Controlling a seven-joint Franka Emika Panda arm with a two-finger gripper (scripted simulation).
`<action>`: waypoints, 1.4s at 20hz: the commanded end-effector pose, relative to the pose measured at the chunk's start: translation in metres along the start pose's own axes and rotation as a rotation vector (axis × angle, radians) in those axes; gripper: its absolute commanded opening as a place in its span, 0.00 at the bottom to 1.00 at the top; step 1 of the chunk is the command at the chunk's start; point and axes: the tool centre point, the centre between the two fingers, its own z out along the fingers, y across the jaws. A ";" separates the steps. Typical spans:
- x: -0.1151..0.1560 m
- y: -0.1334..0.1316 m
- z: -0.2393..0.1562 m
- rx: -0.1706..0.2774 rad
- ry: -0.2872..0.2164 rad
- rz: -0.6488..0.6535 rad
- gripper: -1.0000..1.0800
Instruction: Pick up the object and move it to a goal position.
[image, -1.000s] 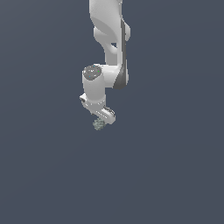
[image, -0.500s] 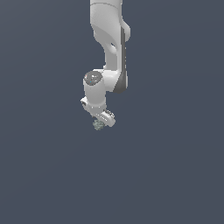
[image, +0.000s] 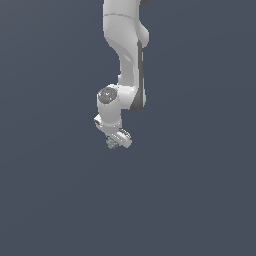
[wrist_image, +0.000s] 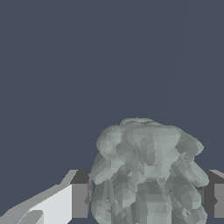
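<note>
Against a flat slate-blue backdrop, a white Franka Panda arm (image: 125, 55) reaches down from the top edge of the exterior view, its segments bending through a rounded joint before ending in a compact white gripper (image: 116, 141) near the middle of the picture. At the gripper's tip sits the object (image: 111, 144), a tiny lumpy nugget of mottled grey-green and whitish colour, far smaller than the hand coming down over it and poking out toward the exterior view's left. No surface shows beneath it in that view; arm, gripper and object stand against the plain background alone.

Seen from the wrist view, the object (wrist_image: 146, 175) fills much of the picture as a knobbly cluster of rounded facets, pale grey with green tints. It is between the two open fingers (wrist_image: 65, 203), whose dark inner pads stand at its sides, one on each flank. The gripper is still open around the object, not yet holding it between the pads. Beyond the object, the wrist view shows only the same even dark blue-grey field.
</note>
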 end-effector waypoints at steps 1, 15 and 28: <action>0.000 0.000 0.001 0.000 0.000 0.001 0.00; -0.004 -0.005 -0.009 0.001 0.001 0.001 0.00; -0.046 -0.055 -0.094 0.000 0.001 0.001 0.00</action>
